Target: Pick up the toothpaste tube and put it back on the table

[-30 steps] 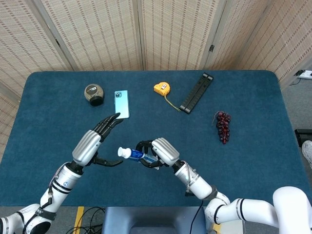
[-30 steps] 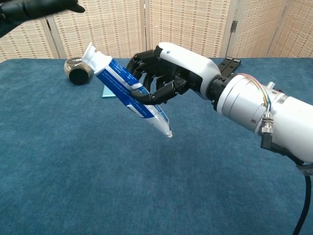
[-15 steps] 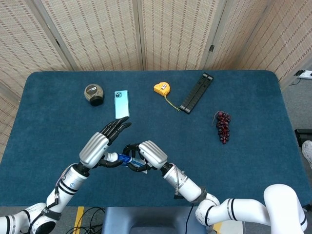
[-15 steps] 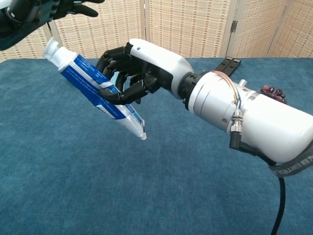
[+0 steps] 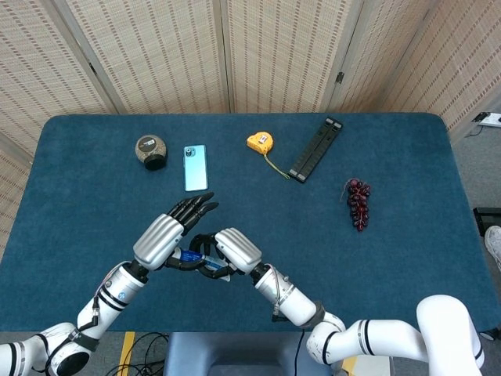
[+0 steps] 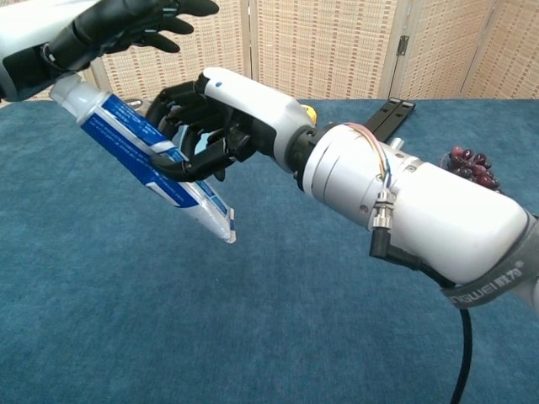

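Toothpaste tube [image 6: 152, 164] gripped in right hand [image 6: 221, 114] fingers, its cap under left hand's [image 6: 109, 29] spread, empty fingers.

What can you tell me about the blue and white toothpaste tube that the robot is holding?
The blue and white toothpaste tube looks like soft plastic, with a white cap at its upper end and a flat crimped tail lowest. It hangs tilted above the blue table, gripped mid-body by the right hand. The left hand is at the cap end.

Blue-and-white toothpaste tube [image 6: 143, 157], yellow tape measure [image 5: 260, 142], dark-red grapes [image 5: 358, 201]
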